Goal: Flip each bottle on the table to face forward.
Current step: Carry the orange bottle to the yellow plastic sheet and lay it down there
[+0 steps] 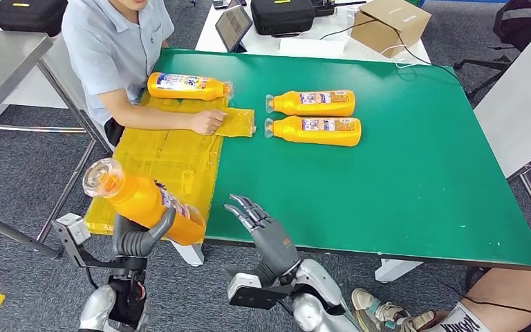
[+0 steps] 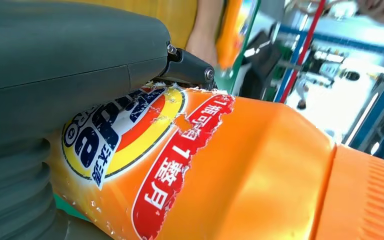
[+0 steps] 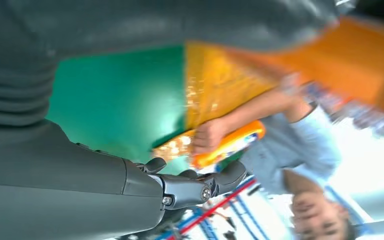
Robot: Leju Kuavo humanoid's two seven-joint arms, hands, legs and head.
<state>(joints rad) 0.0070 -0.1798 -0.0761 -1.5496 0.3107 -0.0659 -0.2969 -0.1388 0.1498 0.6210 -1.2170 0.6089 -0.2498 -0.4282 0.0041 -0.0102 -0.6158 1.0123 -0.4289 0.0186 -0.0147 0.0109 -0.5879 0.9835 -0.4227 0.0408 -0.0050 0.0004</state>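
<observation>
My left hand (image 1: pixel 138 238) grips an orange bottle (image 1: pixel 142 198) lifted over the table's front left corner, its clear cap end pointing up and to the left. The left wrist view shows that bottle's torn label (image 2: pixel 145 150) close under my thumb (image 2: pixel 70 55). My right hand (image 1: pixel 266 232) hovers at the table's front edge with its fingers apart and nothing in it; its thumb (image 3: pixel 190 187) appears in the right wrist view. Two orange bottles (image 1: pixel 311 103) (image 1: pixel 314 130) lie side by side mid-table, caps to the left. Another bottle (image 1: pixel 188 86) lies at the back left.
A person in a pale blue shirt (image 1: pixel 114 48) sits at the table's left, a hand (image 1: pixel 207 122) resting on yellow plastic wrap (image 1: pixel 169 155) spread over the green table (image 1: pixel 401 180). A cardboard box (image 1: pixel 390 24) and black cases stand behind. Someone's shoes (image 1: pixel 387 318) are at the front right.
</observation>
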